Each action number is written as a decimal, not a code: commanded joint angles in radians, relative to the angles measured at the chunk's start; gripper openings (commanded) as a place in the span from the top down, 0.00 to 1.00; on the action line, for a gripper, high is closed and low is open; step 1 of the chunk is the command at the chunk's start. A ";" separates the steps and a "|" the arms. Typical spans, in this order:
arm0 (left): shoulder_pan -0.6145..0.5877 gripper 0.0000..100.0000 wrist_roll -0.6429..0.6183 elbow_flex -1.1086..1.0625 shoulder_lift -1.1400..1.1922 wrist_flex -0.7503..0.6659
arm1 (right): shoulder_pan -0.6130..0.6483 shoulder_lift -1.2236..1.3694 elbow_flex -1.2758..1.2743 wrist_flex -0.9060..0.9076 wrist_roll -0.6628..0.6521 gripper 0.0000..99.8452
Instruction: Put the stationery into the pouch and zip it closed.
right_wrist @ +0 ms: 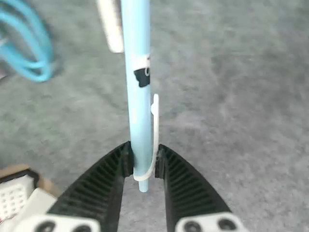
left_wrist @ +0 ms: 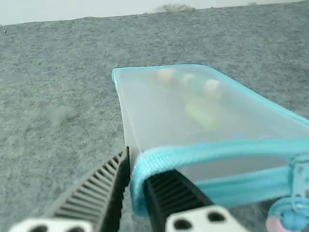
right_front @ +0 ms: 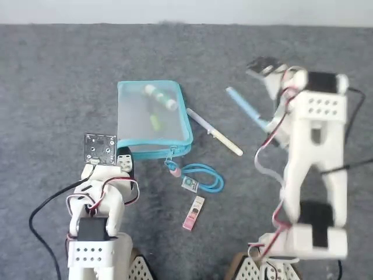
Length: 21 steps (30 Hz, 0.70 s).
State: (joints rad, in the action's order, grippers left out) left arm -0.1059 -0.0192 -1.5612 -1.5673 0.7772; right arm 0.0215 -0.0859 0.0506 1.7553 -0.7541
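The translucent pouch (right_front: 154,119) with teal trim lies flat on the grey carpet, with a white-and-green item (right_front: 161,97) and a green one (right_front: 155,121) inside. My left gripper (right_front: 125,157) is at its near left corner; in the left wrist view the gripper (left_wrist: 137,186) is shut on the pouch's teal edge (left_wrist: 203,152). My right gripper (right_front: 271,125) is shut on a light blue pen (right_front: 246,108), right of the pouch. The right wrist view shows the blue pen (right_wrist: 139,92) clamped between the fingers (right_wrist: 108,179). A white pen (right_front: 214,132) lies between pouch and blue pen.
A blue lanyard (right_front: 203,176) with a small tag hangs from the pouch's zipper pull (right_front: 172,168) and lies in front of the pouch. A pink-and-white eraser (right_front: 193,213) lies nearer the arms. The lanyard (right_wrist: 29,46) and white pen's tip (right_wrist: 110,26) appear beyond my right gripper.
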 commanded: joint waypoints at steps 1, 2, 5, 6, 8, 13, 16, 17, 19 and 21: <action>-0.002 0.99 -0.014 0.018 -0.011 -0.031 | 0.156 -0.217 -0.149 0.042 0.072 0.99; -0.002 0.99 -0.014 0.018 -0.011 -0.031 | 0.209 -0.260 -0.187 0.042 0.086 0.99; -0.002 0.99 -0.014 0.018 -0.011 -0.031 | 0.363 -0.371 -0.264 0.042 0.135 0.99; -0.003 0.99 -0.014 0.018 -0.011 -0.031 | 0.406 -0.401 -0.279 0.042 0.158 0.99; -0.003 0.99 -0.014 0.018 -0.011 -0.031 | 0.473 -0.450 -0.305 0.042 0.192 0.99; -0.002 0.99 -0.014 0.018 -0.011 -0.031 | 0.567 -0.547 -0.385 0.042 0.193 0.99; -0.002 0.99 -0.014 0.018 -0.012 -0.031 | 0.605 -0.581 -0.442 0.041 0.193 0.99; -0.002 0.99 -0.014 0.018 -0.012 -0.031 | 0.618 -0.585 -0.460 0.041 0.193 0.99; -0.002 0.99 -0.014 0.018 -0.012 -0.031 | 0.627 -0.575 -0.486 0.039 0.203 0.99; -0.002 0.99 -0.014 0.018 -0.012 -0.031 | 0.627 -0.545 -0.493 0.038 0.241 0.99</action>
State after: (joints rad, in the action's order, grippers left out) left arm -0.1059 -0.0192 -1.5612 -1.5673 0.7772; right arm 0.6352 -0.6306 -0.4465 1.7568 -0.5577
